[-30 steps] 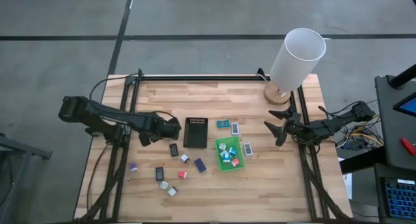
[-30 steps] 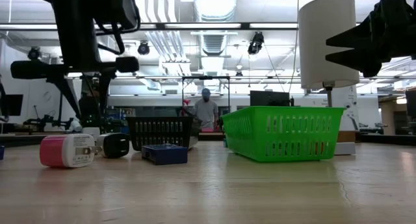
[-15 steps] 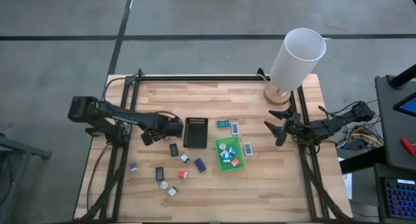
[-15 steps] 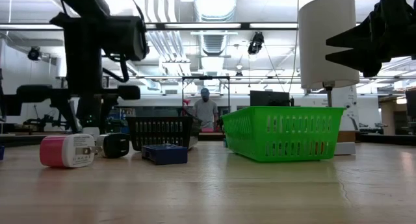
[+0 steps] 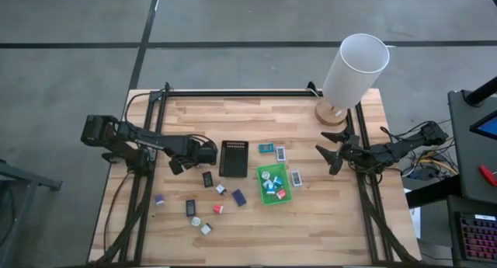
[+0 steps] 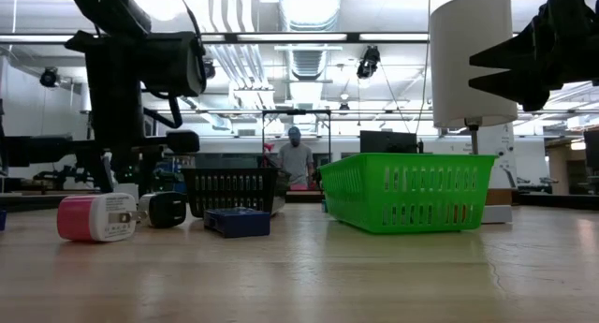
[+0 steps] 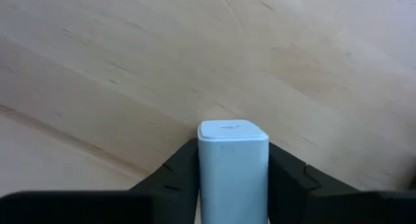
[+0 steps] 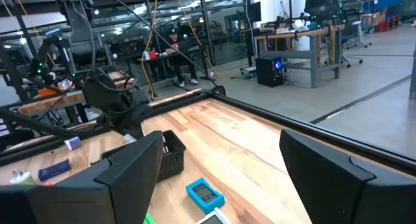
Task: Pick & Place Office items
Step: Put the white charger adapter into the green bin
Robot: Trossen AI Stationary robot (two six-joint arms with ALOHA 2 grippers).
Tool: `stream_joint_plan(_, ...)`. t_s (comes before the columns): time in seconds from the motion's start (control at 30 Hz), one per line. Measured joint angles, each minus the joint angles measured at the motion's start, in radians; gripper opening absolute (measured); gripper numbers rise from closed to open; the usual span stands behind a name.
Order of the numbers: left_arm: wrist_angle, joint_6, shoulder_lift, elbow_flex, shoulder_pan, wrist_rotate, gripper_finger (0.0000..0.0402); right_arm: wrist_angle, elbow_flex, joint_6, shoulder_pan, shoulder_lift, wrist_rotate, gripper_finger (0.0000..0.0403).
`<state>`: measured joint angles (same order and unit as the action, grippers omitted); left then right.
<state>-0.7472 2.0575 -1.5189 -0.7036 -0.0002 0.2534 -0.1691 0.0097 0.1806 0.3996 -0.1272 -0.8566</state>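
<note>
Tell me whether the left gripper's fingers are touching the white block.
Touching. The left wrist view shows the white block pinched between both dark fingers, with no gap either side.

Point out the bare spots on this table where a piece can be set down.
Bare wood: the far strip behind the black tray, and the near right corner beyond the green tray. Crowded: between the trays and the near-left scatter of office items.
</note>
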Motion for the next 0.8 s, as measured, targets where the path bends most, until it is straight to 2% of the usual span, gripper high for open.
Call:
stream_joint_plan(0.17,0.005,0.0,0.001,0.001,0.0,0.001,0.0121,0.0,0.0,0.0,0.0,0.0,0.0,0.0303)
stream_joint_plan(0.33,0.018,-0.027,0.0,0.001,0.0,0.007,0.0133,0.0,0.0,0.0,0.0,0.0,0.0,0.0297)
stream_joint_plan(0.5,0.018,-0.049,0.002,-0.007,0.0,0.009,0.0122,0.0,0.0,0.0,0.0,0.0,0.0,0.0295)
stream_joint_plan(0.8,0.007,-0.094,0.081,-0.013,0.0,0.048,0.0123,0.0,0.0,0.0,0.0,0.0,0.0,0.0307)
